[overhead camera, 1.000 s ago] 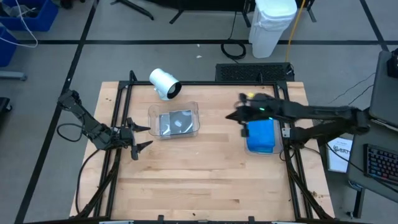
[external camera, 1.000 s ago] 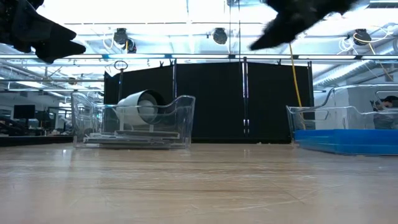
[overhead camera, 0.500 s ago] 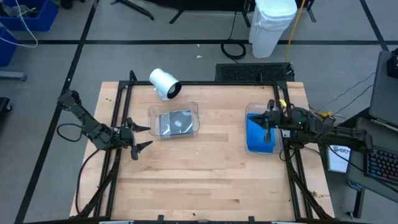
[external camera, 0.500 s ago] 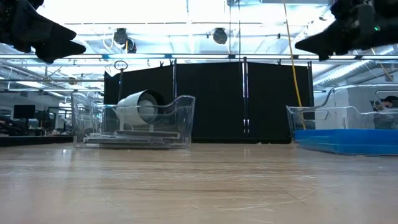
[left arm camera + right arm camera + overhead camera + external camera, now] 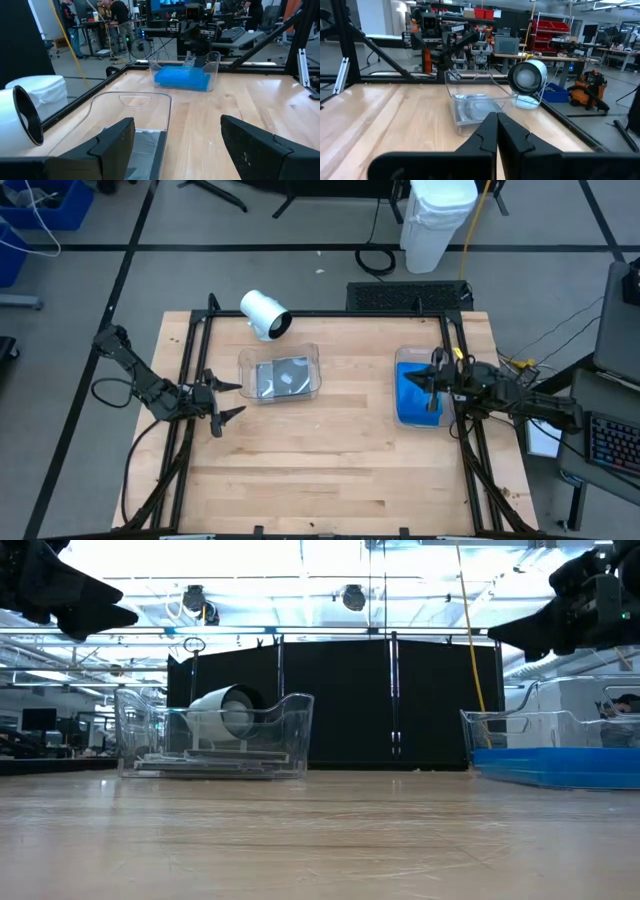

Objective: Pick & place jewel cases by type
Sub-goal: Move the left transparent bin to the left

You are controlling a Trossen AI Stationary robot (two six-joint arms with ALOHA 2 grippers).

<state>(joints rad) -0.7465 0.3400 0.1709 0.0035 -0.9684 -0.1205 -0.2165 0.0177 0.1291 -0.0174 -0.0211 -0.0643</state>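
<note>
Nearest the front edge the wooden desk (image 5: 330,470) lies bare, so up we go. At nine o'clock the left pincer (image 5: 226,400) hangs over the desk's left rail, fingers spread wide and holding nothing; in the low view it is cut off at the upper corner. Over at three o'clock the right pincer (image 5: 432,379) sits above the right-hand clear tray (image 5: 400,358), its fingers pressed tight together with nothing between them, a single dark wedge in its own wrist view. Under it lie the blue jewel cases (image 5: 415,398), stacked inside that tray; the arm covers part of them, and how many are stacked cannot be counted. Toward eleven o'clock of centre, the other clear tray (image 5: 245,363) holds the dark grey jewel cases (image 5: 283,378), a disc showing through the top one; again the count is hidden in the stack. Farthest back, at eleven o'clock, a white cylinder (image 5: 264,313) lies on its side just behind that tray.
</note>
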